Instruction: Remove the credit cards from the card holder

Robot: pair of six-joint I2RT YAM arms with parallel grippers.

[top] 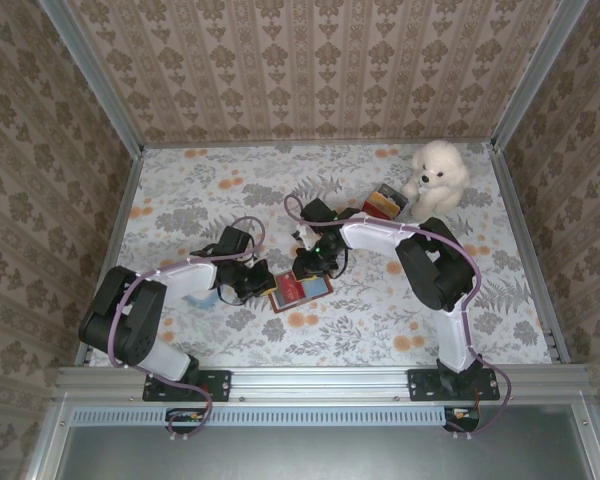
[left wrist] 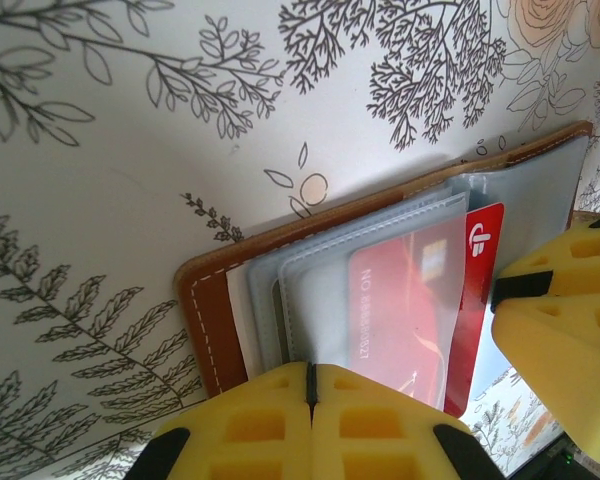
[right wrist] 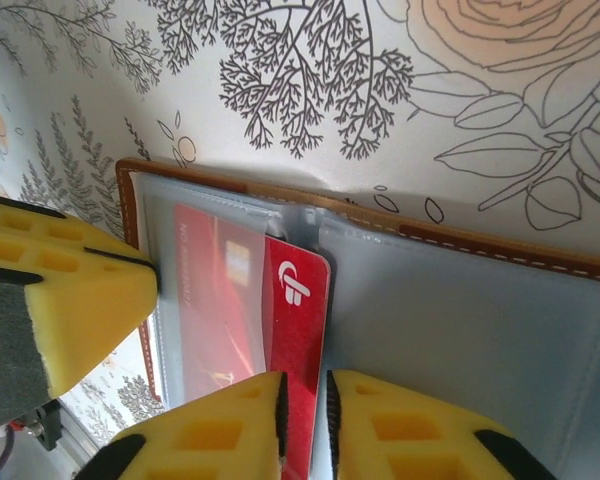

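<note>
Left wrist: L hand (left wrist: 310, 388) pressed together at holder (left wrist: 202, 312) edge, R hand (right wrist: 305, 388) spread over red card (right wrist: 296, 300).

right end effector (right wrist: 303, 388) perhaps barely parted

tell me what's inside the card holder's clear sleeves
A red card, slid partly out of a clear sleeve of the card holder; the neighbouring sleeve looks empty. Whatever lies under the card is hidden.

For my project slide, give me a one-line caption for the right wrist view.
Right tool, fingers slightly parted, poised over a red credit card protruding from an open brown card holder.
</note>
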